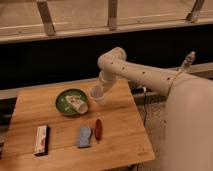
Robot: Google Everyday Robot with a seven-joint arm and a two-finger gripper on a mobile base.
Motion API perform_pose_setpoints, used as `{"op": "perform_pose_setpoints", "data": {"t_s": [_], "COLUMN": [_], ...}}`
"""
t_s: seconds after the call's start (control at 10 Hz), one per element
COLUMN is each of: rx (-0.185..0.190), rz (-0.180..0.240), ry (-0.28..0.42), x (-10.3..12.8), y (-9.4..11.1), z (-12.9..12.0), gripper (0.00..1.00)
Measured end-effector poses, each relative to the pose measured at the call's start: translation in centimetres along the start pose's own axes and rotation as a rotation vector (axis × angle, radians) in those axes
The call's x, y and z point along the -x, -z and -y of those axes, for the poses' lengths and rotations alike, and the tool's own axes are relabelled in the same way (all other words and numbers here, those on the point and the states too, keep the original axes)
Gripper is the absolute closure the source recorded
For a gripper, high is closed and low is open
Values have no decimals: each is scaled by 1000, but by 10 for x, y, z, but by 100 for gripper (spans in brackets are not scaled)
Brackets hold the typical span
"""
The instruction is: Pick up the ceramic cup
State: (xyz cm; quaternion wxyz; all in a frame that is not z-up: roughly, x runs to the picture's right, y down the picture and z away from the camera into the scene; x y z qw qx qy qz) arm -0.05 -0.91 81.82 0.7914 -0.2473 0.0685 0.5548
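Note:
The ceramic cup (96,94) is a small whitish tumbler just right of the green plate (62,99) on the wooden table (120,125). My gripper (101,88) comes down from the white arm at the right and is shut on the cup. The cup hangs tilted at the gripper's tip, slightly above the table top. A cream cup-like thing with darker markings (77,104) lies on the green plate, close to the left of the held cup.
A red and white box (41,139) lies near the table's front left. A blue object (85,136) and a dark red object (98,129) lie side by side at the front middle. A dark wall and railing stand behind the table.

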Motion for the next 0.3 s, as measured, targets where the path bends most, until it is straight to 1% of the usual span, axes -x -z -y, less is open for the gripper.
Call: {"op": "perform_pose_setpoints", "data": {"t_s": [0.2, 0.3], "rx": [48, 75], "rz": [60, 79], "ry": [-5, -13], "x": [13, 17], "y": [46, 62], "z": [-1, 1], "gripper": [100, 100]}}
